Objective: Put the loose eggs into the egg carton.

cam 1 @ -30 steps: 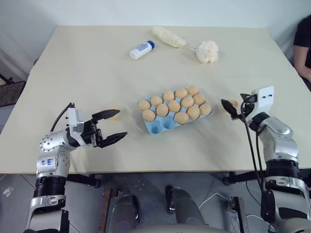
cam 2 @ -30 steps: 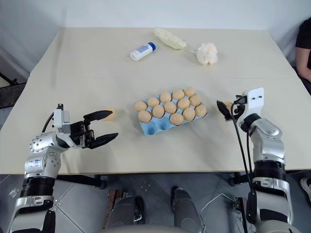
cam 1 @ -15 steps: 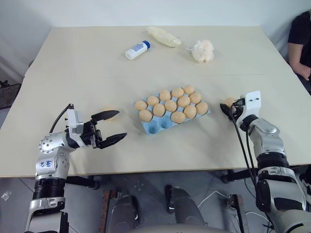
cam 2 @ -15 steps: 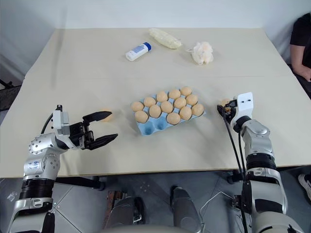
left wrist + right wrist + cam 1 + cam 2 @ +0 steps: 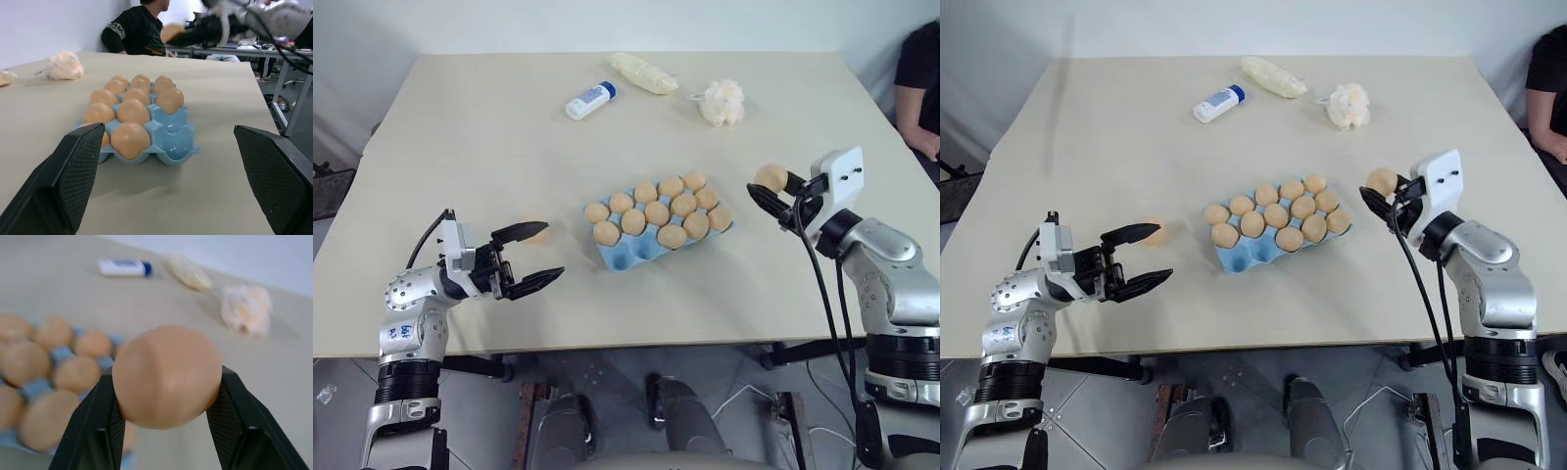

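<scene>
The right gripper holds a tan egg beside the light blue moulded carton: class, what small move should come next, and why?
Probably carry the right gripper leftward over the empty cups at the near end of the light blue moulded carton. It is shut on a tan egg, raised off the table, and those cups look free.

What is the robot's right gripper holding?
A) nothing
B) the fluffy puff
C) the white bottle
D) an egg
D: the right gripper is shut on a tan egg, lifted above the table beside the blue egg carton.
</scene>
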Robot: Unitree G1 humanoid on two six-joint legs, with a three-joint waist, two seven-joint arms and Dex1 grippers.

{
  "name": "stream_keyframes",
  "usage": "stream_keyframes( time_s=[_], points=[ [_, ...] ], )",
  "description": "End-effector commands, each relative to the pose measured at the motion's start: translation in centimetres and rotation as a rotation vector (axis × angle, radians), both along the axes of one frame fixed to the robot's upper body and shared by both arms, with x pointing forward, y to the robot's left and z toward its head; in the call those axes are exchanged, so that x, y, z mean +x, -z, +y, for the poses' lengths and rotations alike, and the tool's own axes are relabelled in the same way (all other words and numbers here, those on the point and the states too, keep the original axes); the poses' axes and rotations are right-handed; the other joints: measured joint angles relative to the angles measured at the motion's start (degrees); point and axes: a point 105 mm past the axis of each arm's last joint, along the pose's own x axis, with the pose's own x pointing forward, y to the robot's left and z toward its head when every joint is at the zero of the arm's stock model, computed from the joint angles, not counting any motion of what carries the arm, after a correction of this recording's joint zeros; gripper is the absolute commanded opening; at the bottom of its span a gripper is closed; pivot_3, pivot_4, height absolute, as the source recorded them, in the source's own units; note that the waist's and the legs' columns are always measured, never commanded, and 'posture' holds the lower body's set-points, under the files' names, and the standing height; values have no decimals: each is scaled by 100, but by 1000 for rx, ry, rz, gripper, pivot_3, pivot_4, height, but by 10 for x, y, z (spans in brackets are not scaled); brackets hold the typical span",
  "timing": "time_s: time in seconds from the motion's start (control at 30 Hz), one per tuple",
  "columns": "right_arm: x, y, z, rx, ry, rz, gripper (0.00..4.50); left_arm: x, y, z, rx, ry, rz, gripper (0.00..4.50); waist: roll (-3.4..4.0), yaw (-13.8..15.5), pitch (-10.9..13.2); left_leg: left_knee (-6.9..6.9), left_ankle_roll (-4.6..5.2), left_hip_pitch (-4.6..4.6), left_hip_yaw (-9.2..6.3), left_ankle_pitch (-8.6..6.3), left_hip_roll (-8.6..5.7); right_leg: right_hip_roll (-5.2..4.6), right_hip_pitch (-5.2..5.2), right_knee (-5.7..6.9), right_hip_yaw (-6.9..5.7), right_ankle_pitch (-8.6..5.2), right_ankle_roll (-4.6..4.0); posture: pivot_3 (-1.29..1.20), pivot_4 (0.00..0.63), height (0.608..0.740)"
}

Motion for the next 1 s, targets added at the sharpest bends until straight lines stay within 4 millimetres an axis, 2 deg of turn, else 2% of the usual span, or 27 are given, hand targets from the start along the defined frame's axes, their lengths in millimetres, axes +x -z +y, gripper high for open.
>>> stream_keyframes(
  time_s=[0.03, 0.13, 0.3, 0.53, 0.77, 1.0],
  points=[
    [-19, -10, 35, -24, -153, 11, 1901, 1, -9, 12, 11, -39, -42, 4500, 0, -9, 0, 0, 0, 0, -1, 0, 1, 1, 0, 0, 0, -1, -2, 0, 150, 740],
    [-28, 5, 66, -47, -266, 102, 1901, 2, -9, 17, 16, -61, -50, 4500, 0, -1, 0, -1, 0, -2, -1, -1, 0, 0, -1, -3, -2, -1, -1, 0, 150, 740],
    [-25, 19, 96, -41, -315, 119, 1901, 0, -11, 21, 16, -83, -61, 4500, -1, -1, 0, -1, 0, -15, -1, -1, 0, 0, -6, -10, -7, 0, -1, 0, 150, 740],
    [-8, 38, 123, -91, -321, 144, 1901, -5, -9, 23, 15, -105, -62, 4500, -1, -10, 0, 0, 0, -25, 7, -1, 1, -1, -9, -15, -19, -1, -1, 0, 150, 740],
    [-11, 38, 140, -111, -400, 135, 1901, -12, -7, 26, 9, -138, -61, 4500, -1, -2, 0, -2, -9, -33, 15, -7, 3, -2, -10, -15, -33, -2, -4, 0, 150, 740],
    [-19, 35, 142, -137, -439, 138, 4268, -13, -8, 26, 7, -142, -60, 4500, -1, -2, 0, -1, -9, -32, 14, -7, 4, -2, -10, -14, -36, -3, -5, 0, 150, 740]
  ],
)
